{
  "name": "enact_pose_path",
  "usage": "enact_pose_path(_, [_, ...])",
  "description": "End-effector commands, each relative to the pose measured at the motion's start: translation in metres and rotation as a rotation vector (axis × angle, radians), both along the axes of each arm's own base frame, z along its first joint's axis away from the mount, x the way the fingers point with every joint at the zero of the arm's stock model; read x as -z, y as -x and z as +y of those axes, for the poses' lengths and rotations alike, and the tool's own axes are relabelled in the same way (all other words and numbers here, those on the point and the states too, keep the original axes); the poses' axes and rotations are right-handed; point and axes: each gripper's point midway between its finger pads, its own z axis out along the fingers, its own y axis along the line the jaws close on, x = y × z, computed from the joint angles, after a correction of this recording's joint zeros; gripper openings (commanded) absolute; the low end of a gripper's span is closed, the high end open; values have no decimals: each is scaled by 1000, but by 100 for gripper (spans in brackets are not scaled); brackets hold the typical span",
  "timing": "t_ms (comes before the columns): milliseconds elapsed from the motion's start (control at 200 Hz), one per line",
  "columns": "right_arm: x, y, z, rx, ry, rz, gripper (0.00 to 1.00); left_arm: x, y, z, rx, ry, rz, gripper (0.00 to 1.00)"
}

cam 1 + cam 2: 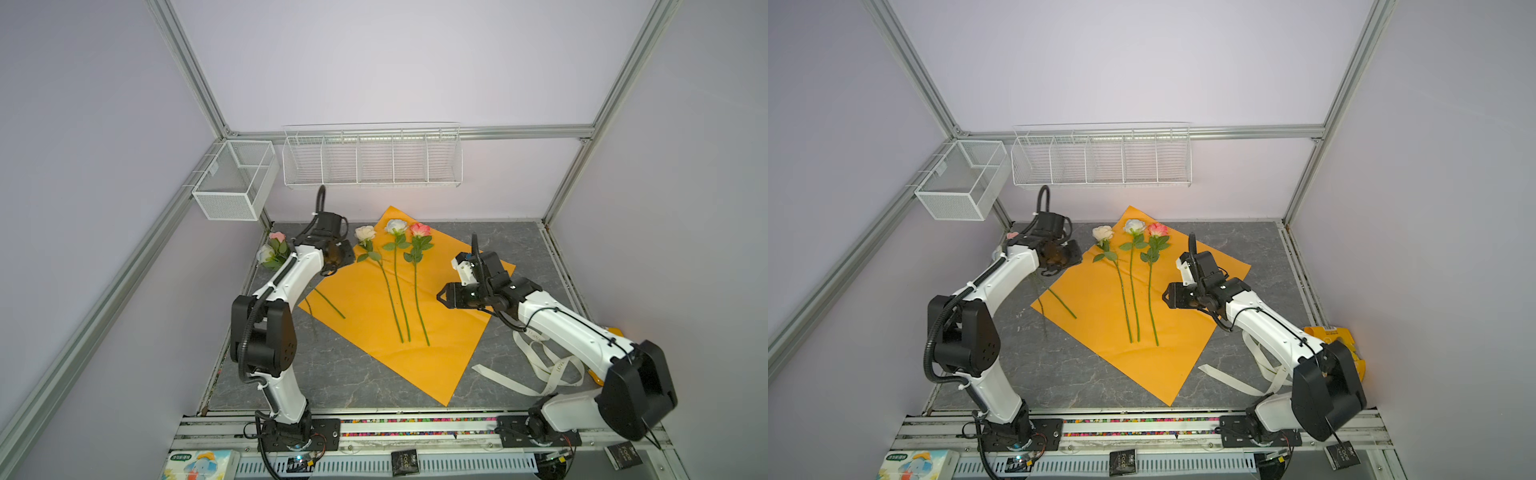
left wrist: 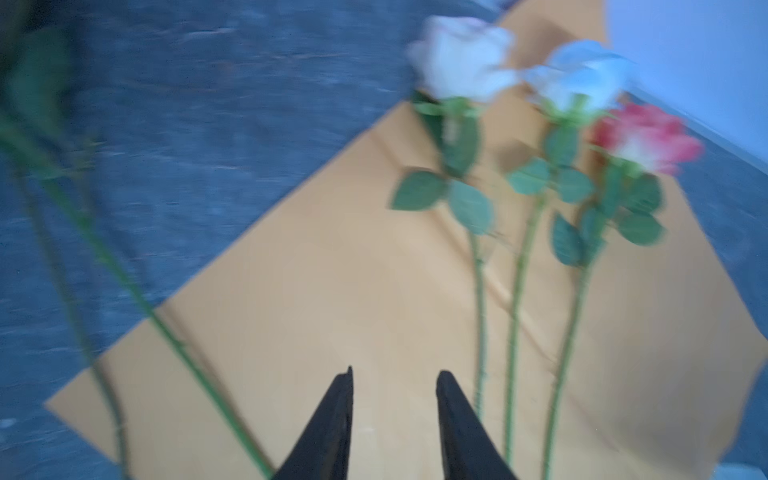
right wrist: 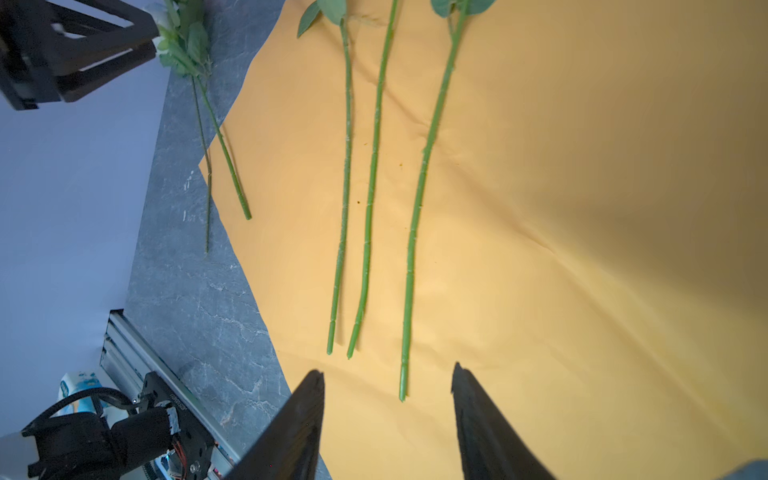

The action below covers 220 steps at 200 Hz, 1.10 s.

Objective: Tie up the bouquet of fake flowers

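Black packet — "Face" printed; ribbon lettering — unreadable.

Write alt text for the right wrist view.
Three green flower stems lie side by side on an orange sheet near the right gripper, jaws open and empty. Two more stems straddle the sheet's edge and grey table.

Orange wrapping sheet on grey tabletop, cream ribbon near it, mesh basket, wire rack behind
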Motion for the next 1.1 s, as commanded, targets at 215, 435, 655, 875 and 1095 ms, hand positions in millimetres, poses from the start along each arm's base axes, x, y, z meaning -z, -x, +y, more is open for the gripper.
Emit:
enact_pose_path(215, [3,-11,61,-140,-27,-4,53,62,16,122,-169,-136,219,31])
enact_pose_path(435, [19,-14,80,-171,-41,40,53,86,11,136,-164,-203,293,25])
enact_pose_path(655, [25,-20,92,-183,-59,66,53,96,-4,133,-149,-184,289,25])
enact_pose_path(875, [26,-21,124,-228,-135,105,53,108,-7,133,-128,-185,306,23])
enact_pose_path(1095, [23,-19,137,-237,-135,100,53,114,-5,130,-107,-174,319,5])
